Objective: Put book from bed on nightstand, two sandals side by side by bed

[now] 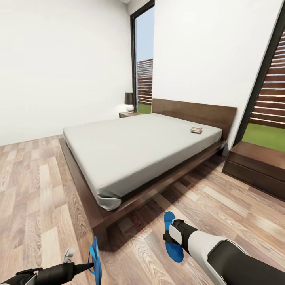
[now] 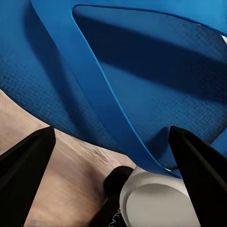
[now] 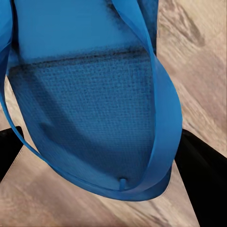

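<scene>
Blue is the colour to watch: two sandals, one at each tool, both held up well above the wood floor (image 1: 35,190) off the foot corner of the bed (image 1: 134,154). The left tool (image 1: 88,268) has its sandal (image 1: 95,259) standing on edge at its fingertips; in the left wrist view the strap and sole (image 2: 142,71) lie between the two dark fingers (image 2: 26,175), so I judge it closed on the sandal, though actual contact is hard to confirm. The right tool (image 1: 172,236) is at the other sandal (image 1: 173,237), which hangs upright, on edge; in the right wrist view the sole (image 3: 85,94) runs between the fingers (image 3: 203,179), and it appears to be gripped as well.

The step in hand looks like setting the pair down beside the bed. To do it well, turn each sandal from its edge onto its sole, bring the left one alongside the right one with toes pointing the same way, and lower both until the soles meet the floor before opening. Release gently, or the thin straps may snag a finger and drag a sandal askew.

Counted: two sandals, one book (image 1: 196,129) on the mattress near the headboard, one bed, two nightstands (image 1: 257,162), one lamp (image 1: 129,102) on the far nightstand (image 1: 128,114).
</scene>
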